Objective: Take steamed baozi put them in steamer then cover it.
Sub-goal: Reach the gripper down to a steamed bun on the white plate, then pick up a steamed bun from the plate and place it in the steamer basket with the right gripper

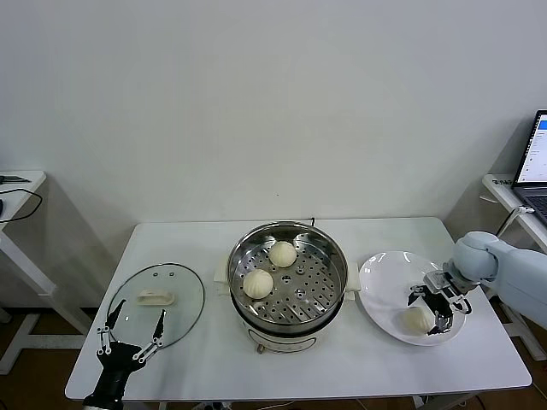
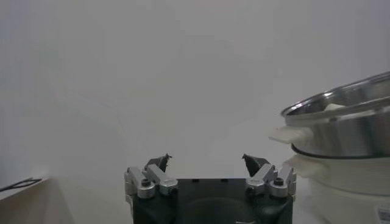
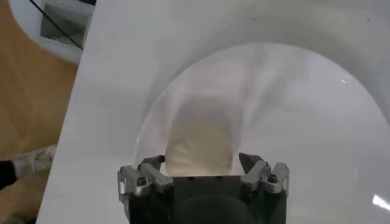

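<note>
The steamer [image 1: 288,282] stands mid-table with two baozi on its perforated tray, one farther back [image 1: 283,253] and one nearer [image 1: 258,283]. A third baozi [image 1: 414,320] lies on the white plate [image 1: 385,278] to the right. My right gripper [image 1: 430,312] is down over it. In the right wrist view this baozi [image 3: 201,137] sits between the open fingers of the right gripper [image 3: 202,158], which straddle it closely. The glass cover [image 1: 158,299] lies flat at the left. My left gripper [image 1: 131,337] hangs open at its near edge, holding nothing; the left wrist view shows that gripper [image 2: 206,158] open beside the steamer [image 2: 347,128].
The plate [image 3: 304,122] reaches close to the table's right front edge. A laptop [image 1: 534,166] sits on a side table at far right. Another side table [image 1: 17,184] with a cable stands at far left. A white wall lies behind the table [image 1: 214,239].
</note>
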Motion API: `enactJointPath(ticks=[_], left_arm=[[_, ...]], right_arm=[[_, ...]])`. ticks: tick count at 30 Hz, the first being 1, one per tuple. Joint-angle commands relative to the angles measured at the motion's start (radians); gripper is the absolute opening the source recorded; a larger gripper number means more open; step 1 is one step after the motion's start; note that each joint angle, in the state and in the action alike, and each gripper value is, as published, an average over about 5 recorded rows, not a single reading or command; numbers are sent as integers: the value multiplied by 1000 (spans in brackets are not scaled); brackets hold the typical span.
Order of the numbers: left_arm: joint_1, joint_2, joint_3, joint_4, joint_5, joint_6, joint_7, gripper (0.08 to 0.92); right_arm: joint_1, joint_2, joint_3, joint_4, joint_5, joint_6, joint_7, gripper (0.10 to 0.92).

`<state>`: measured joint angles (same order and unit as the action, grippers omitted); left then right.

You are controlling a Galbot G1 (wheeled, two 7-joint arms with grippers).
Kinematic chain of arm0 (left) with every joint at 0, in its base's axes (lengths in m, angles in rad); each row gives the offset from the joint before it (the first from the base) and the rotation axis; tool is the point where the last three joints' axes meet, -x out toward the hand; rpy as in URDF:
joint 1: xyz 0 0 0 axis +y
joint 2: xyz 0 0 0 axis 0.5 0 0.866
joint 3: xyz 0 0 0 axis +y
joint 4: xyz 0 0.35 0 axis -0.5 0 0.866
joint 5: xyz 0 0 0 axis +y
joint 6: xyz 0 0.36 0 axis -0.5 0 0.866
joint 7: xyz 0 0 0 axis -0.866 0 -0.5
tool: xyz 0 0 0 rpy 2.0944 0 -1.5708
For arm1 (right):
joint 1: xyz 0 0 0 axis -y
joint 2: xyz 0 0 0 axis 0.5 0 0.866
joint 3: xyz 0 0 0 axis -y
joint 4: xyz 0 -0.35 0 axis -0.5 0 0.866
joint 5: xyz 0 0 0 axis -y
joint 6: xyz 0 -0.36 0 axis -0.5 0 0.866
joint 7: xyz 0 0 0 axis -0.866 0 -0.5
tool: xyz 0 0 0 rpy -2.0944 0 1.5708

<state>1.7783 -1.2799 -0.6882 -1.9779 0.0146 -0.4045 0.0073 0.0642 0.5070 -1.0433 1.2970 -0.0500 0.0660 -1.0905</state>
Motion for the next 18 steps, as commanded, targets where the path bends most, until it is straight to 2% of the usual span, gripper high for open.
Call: enactJointPath(ticks=[1, 11, 18], left_arm=[[-2, 0, 0, 1, 0, 0, -1, 823], [-4, 1, -3, -4, 0, 1, -2, 823], [-4, 8, -6, -11, -1, 3, -2, 823]], right_arm=[[-22, -1, 19, 1, -10, -1, 8, 766], [70, -6, 67, 28, -4, 35, -27, 692], [324, 71, 119, 73, 26, 258, -139, 680]])
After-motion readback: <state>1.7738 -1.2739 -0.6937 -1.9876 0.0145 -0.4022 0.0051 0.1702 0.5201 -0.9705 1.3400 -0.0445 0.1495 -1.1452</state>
